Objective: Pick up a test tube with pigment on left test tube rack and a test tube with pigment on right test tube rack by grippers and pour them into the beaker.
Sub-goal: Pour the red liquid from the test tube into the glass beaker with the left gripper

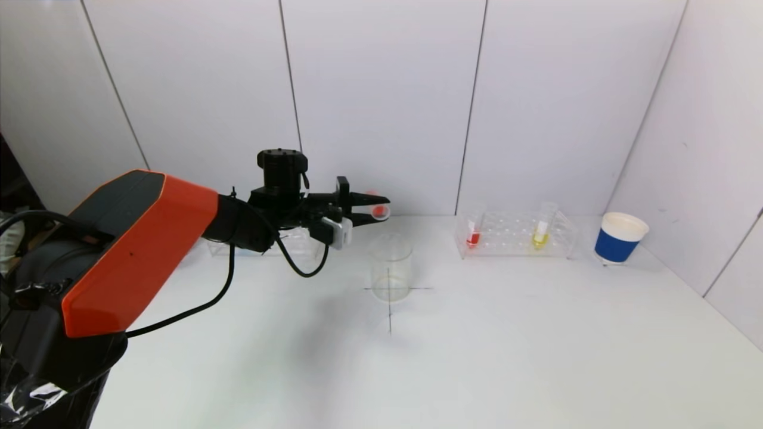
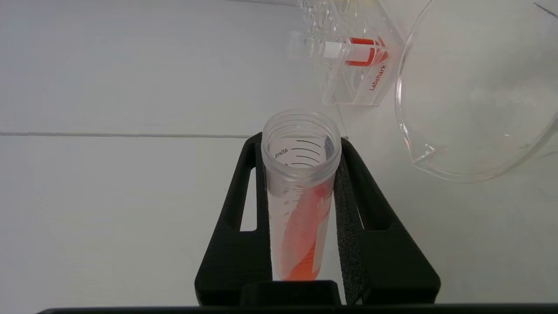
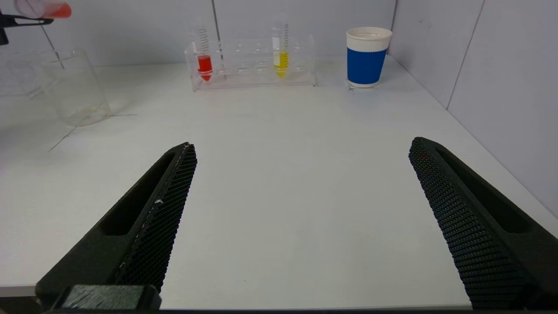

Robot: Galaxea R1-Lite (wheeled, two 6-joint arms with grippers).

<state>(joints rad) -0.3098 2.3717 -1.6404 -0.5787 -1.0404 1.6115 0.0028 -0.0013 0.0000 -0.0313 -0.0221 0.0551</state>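
My left gripper (image 1: 374, 212) is shut on a test tube (image 2: 301, 196) of orange-red pigment. It holds the tube tilted near level, mouth forward, just above the clear beaker (image 1: 391, 268) and to its left; the pigment lies along the tube's lower side. The beaker (image 2: 475, 87) looks empty. The right test tube rack (image 1: 515, 235) holds a red tube (image 1: 473, 233) and a yellow tube (image 1: 541, 231). My arm partly hides the left test tube rack (image 1: 301, 243). My right gripper (image 3: 303, 148) is open over bare table, well short of the right rack (image 3: 253, 61).
A blue and white paper cup (image 1: 620, 238) stands right of the right rack, near the side wall. A thin black cross is marked on the table (image 1: 477, 357) under the beaker. White wall panels close the back and right.
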